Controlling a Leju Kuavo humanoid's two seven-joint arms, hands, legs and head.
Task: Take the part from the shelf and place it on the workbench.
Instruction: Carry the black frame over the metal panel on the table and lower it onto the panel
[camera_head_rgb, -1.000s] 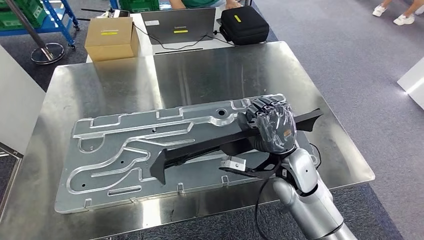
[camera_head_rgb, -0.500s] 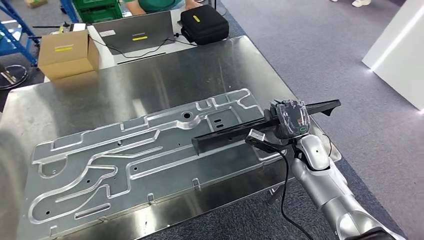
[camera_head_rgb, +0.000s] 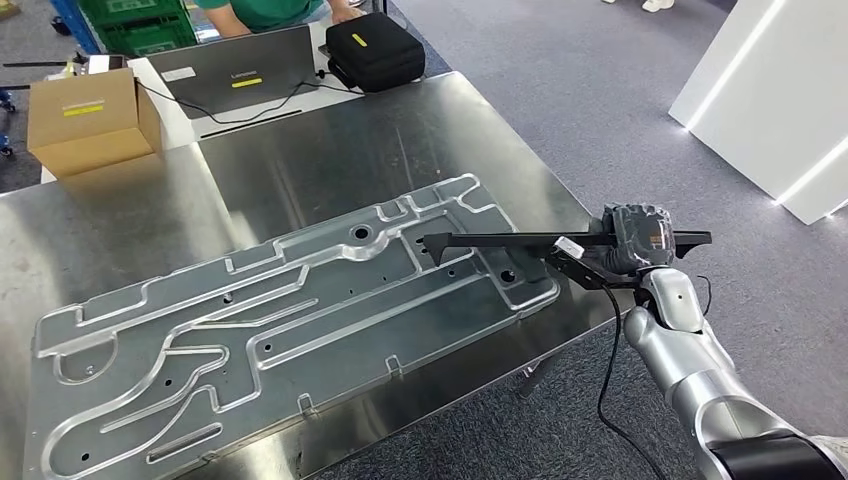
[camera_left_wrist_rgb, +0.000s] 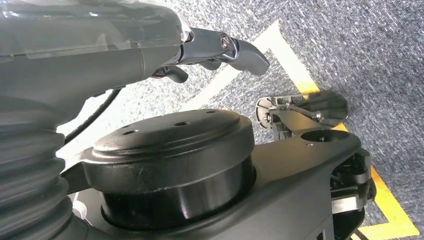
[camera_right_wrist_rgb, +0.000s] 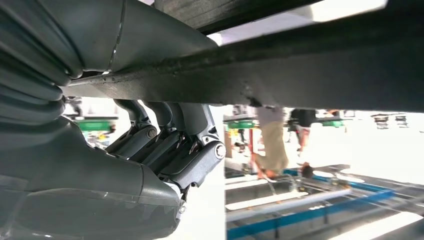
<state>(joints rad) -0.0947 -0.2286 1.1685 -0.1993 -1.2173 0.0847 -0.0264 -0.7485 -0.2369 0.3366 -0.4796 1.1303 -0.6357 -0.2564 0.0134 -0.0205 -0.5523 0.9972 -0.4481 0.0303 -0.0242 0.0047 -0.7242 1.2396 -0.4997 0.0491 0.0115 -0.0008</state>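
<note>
Brushed steel workbench (camera_head_rgb: 330, 150), slim black part (camera_head_rgb: 500, 240).

Matt black part (camera_head_rgb: 520, 240) over glossy brushed-steel workbench (camera_head_rgb: 330, 150).

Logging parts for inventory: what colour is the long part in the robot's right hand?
Black. The long part, held by the right hand, shows best in the head view.
</note>
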